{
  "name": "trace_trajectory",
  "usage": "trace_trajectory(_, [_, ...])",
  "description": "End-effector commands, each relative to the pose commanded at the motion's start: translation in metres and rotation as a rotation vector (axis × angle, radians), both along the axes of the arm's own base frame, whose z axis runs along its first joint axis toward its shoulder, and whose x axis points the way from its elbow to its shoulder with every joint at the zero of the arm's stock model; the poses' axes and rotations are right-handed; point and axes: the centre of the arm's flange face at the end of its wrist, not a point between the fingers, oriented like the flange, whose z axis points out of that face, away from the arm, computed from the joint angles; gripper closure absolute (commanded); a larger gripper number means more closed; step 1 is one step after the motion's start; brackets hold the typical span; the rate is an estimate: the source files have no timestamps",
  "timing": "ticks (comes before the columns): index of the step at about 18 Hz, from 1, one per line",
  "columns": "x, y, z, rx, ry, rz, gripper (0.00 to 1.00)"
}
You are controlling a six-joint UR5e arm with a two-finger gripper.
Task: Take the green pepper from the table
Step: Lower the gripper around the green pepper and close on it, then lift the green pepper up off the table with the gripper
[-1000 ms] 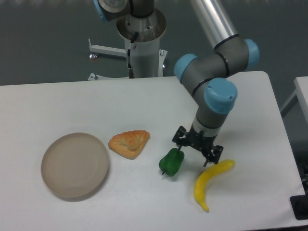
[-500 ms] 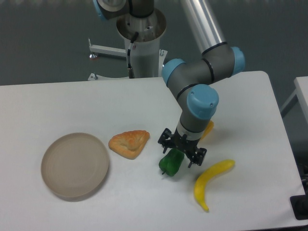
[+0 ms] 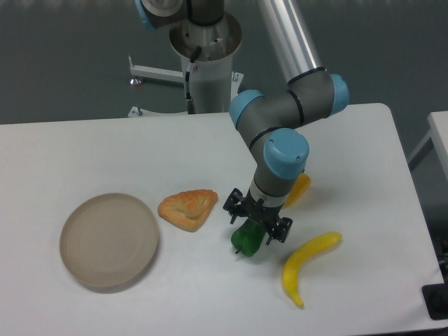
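Directly above the pepper [image 3: 247,239] hangs the claw [image 3: 257,222], its two black fingers spread wide, one to the left and one to the right of the pepper's upper part, released and gripping nothing. Whether either finger touches the green skin cannot be told from this angle. The pepper lies on the surface [image 3: 84,150], dark green and glossy, with most of it showing below the claw. The arm [image 3: 285,155] rises from the claw through a grey wrist with light blue caps, bends back at an elbow, and runs up and left as a silver tube toward the base [image 3: 208,63] at the far edge of the surface. Just behind the wrist, partly hidden by it, an orange-yellow item [image 3: 298,189] peeks out to the right. A banana [image 3: 305,262] lies near the pepper on its right, apart from it, curving down toward the front edge. On the pepper's left, close by but not touching, sits a piece of toy bread [image 3: 187,208], golden and roughly triangular. Farther left, well apart, rests a round beige plate [image 3: 108,240].
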Motion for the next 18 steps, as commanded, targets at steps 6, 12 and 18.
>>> trace_trajectory(6, [-0.004, -0.002, 0.004, 0.007, 0.005, -0.006, 0.53])
trace_trajectory(12, [-0.015, 0.0, 0.025, 0.036, 0.033, 0.003, 0.56])
trace_trajectory(18, [-0.064, -0.004, 0.07, 0.106, 0.131, -0.073, 0.56])
